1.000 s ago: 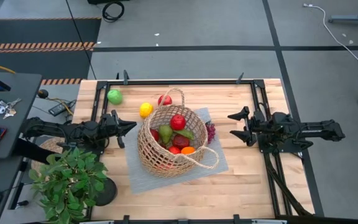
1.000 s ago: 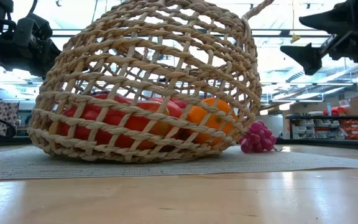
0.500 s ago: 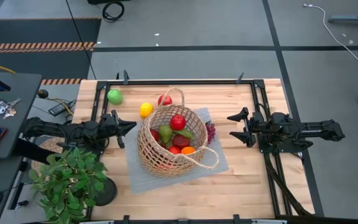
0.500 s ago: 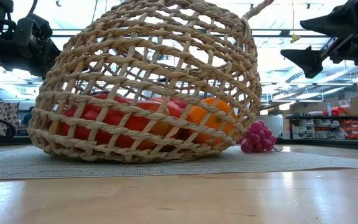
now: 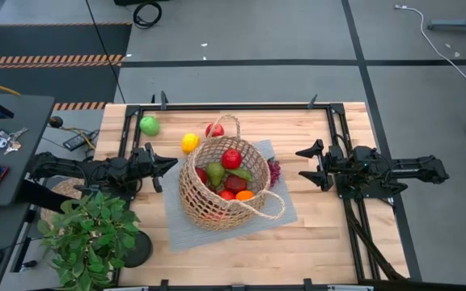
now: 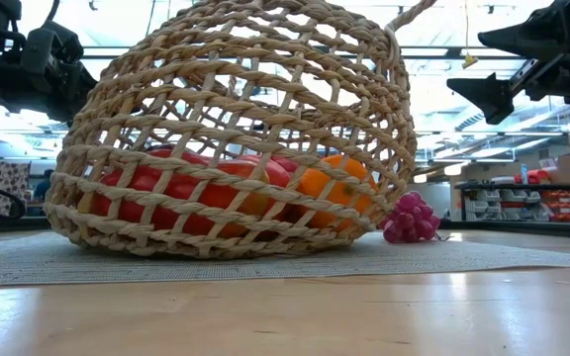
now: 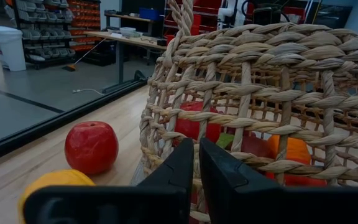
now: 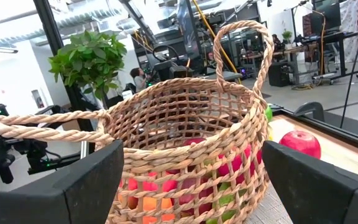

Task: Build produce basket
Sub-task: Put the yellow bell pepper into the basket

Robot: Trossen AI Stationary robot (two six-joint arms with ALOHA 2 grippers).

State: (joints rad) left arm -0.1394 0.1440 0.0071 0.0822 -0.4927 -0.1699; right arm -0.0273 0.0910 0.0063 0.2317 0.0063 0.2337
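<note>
Sitting on the grey woven mat point(image 5: 279, 210) mid-table, round tan wicker basket point(image 5: 221, 184) holds red, green and orange toy produce point(image 5: 231, 158). Left gripper point(image 5: 172, 162) just beside its rim, fingers pinched together, holding nothing. Right gripper point(image 5: 303, 163) spread wide, empty, near the basket's other side.

No readable text, label, brand, number or sign is showing in any of the views; the shelving far behind the table is showing nothing legible.
</note>
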